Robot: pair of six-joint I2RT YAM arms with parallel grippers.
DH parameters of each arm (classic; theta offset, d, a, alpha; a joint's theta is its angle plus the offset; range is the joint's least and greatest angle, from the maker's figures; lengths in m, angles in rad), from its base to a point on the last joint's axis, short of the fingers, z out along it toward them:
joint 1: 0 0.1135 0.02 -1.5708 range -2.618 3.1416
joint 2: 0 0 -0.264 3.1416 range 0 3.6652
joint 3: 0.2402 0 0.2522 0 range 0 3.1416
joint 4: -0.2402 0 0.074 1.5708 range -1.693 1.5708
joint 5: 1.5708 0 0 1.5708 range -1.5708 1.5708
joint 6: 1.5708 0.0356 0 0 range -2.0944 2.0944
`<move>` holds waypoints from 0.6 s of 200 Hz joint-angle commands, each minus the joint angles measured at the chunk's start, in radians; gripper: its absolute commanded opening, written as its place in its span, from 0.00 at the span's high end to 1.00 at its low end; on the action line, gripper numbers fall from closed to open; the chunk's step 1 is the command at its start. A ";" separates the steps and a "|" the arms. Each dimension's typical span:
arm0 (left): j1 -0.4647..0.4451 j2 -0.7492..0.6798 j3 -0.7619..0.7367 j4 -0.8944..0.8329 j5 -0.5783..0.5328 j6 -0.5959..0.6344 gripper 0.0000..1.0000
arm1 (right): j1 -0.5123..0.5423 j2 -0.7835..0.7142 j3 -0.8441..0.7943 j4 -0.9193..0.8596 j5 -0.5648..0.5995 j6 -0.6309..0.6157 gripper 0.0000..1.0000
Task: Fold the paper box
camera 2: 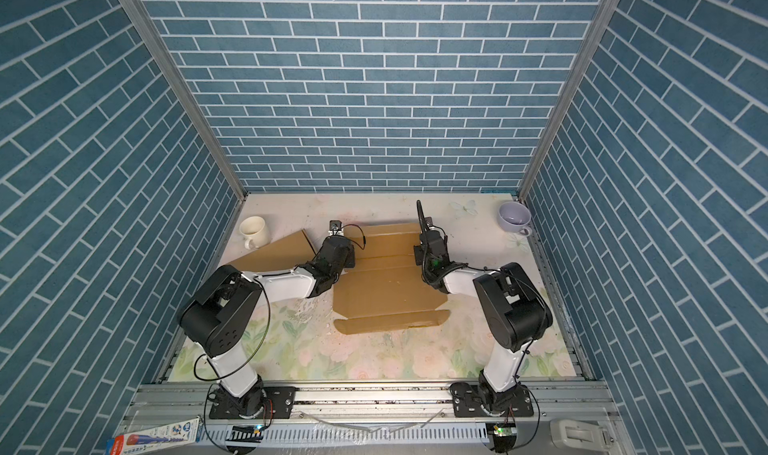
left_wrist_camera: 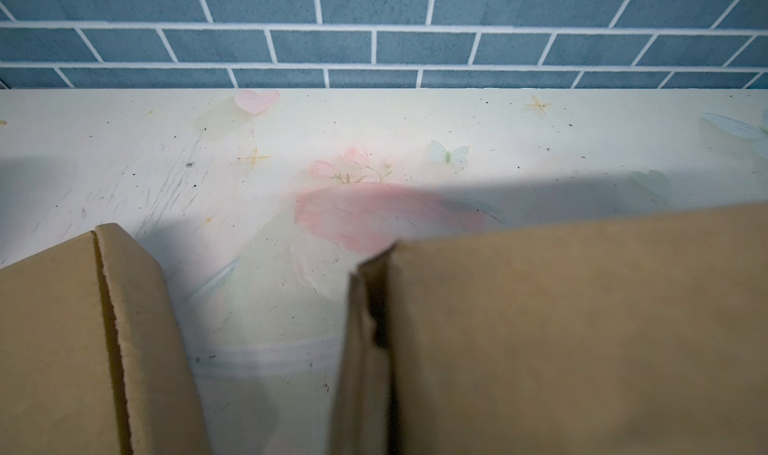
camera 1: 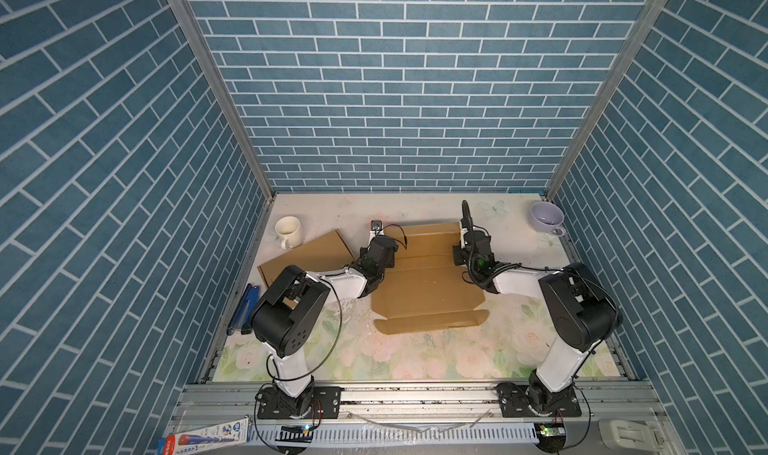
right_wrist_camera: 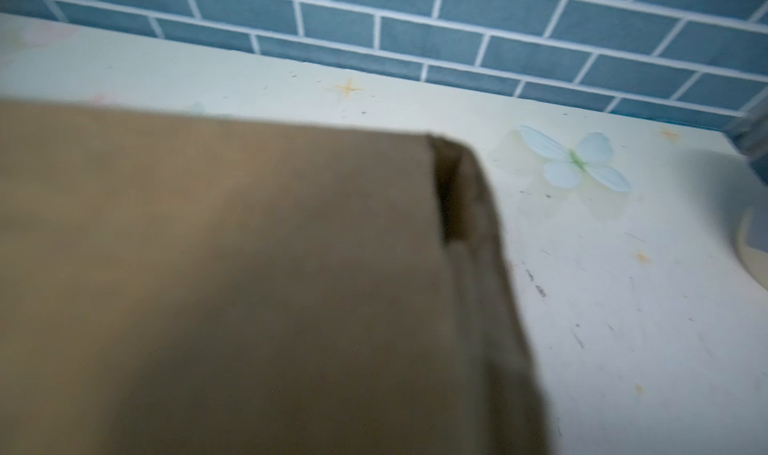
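Observation:
The paper box [camera 1: 428, 290] is a brown cardboard blank lying mid-table in both top views, front flap [camera 1: 430, 323] flat and rear panel [camera 2: 388, 241] raised between my two wrists. My left gripper [camera 1: 381, 241] is at the rear panel's left end. In the left wrist view the box's corner [left_wrist_camera: 582, 328] runs down into the hidden jaws, so the gripper is shut on the cardboard. My right gripper [camera 1: 464, 241] is at the right end. In the right wrist view the panel [right_wrist_camera: 228, 266] covers its fingers, and it too is shut on the cardboard.
A second cardboard sheet [camera 1: 307, 253] lies to the left, close to the left arm, with its edge [left_wrist_camera: 54, 340] in the left wrist view. A cream mug [camera 1: 287, 230] stands back left, a lilac cup [camera 1: 547, 218] back right. A blue tool [camera 1: 243, 309] lies by the left wall.

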 commanded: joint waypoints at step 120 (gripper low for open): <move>-0.045 0.019 0.229 -0.823 -0.170 -0.466 1.00 | 0.105 -0.128 0.331 -0.771 0.291 0.106 1.00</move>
